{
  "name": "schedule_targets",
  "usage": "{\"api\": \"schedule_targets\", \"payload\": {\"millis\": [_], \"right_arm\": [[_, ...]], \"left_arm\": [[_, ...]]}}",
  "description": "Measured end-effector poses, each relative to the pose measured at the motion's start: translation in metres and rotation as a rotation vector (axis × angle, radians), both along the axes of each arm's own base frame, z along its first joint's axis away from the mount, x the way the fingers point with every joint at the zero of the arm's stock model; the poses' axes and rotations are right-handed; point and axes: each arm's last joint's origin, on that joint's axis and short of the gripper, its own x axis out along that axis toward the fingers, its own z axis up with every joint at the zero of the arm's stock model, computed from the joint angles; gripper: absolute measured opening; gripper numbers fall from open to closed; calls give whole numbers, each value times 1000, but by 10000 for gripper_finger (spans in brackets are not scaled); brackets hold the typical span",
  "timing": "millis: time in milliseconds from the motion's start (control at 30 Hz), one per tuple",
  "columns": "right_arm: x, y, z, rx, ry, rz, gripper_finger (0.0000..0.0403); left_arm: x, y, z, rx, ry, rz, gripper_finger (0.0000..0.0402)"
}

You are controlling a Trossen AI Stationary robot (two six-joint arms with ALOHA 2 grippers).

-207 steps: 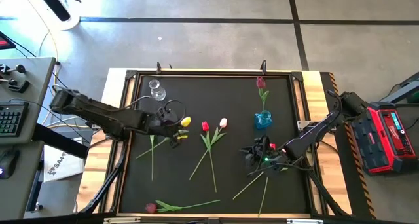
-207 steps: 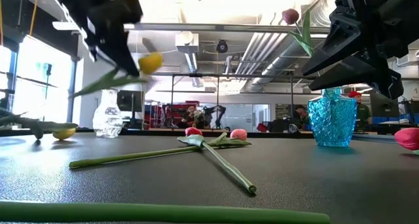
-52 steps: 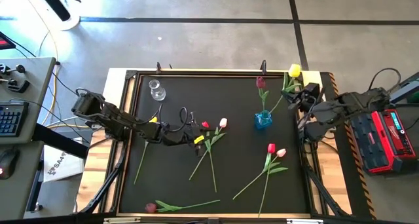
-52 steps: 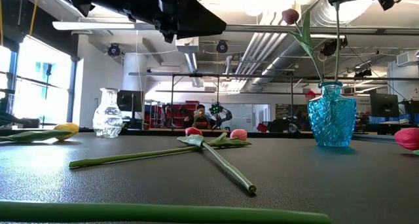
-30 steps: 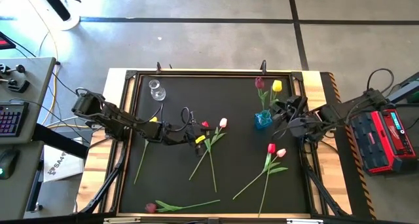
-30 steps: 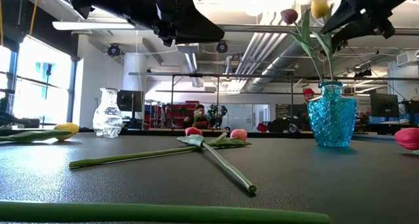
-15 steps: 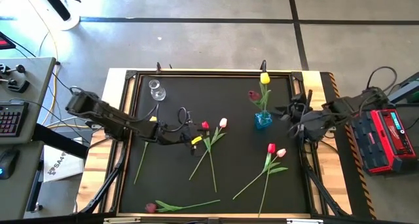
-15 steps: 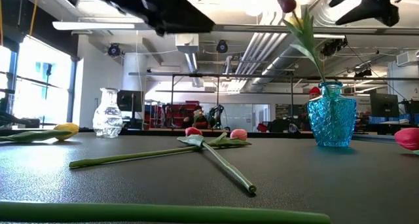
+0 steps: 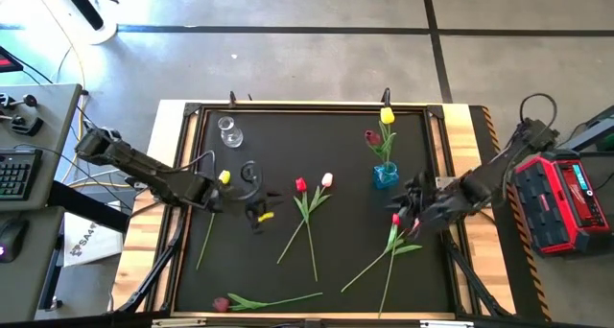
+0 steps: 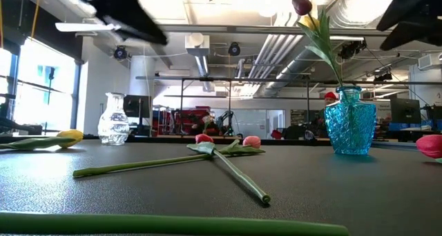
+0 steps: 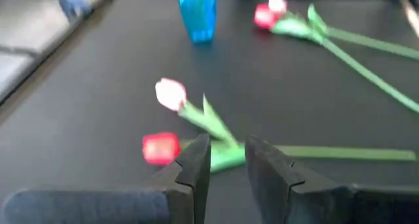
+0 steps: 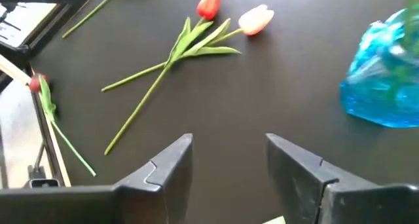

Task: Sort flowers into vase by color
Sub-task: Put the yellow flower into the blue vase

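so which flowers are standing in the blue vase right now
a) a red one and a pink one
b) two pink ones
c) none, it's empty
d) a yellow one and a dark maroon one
d: the high view shows a yellow tulip and a dark maroon tulip rising from the blue vase, and the low view shows both heads above it.
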Motion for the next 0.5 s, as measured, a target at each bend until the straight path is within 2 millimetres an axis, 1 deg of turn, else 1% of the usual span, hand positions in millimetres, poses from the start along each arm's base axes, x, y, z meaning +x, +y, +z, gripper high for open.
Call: {"api": "schedule_targets", "payload": {"millis": [233,367,500], "right_arm": [[21,29,-17,-55,-72,2,165],[36,45,-33,-98,-84,-7,165],[50,58,-50,-105,-72,-5,165]], "left_arm": [[-22,-15,-27,-118,105,49,85],[-31,-20,-33,-133,124,103,85],[-32,-21,-34,-128,113,121,85]]}}
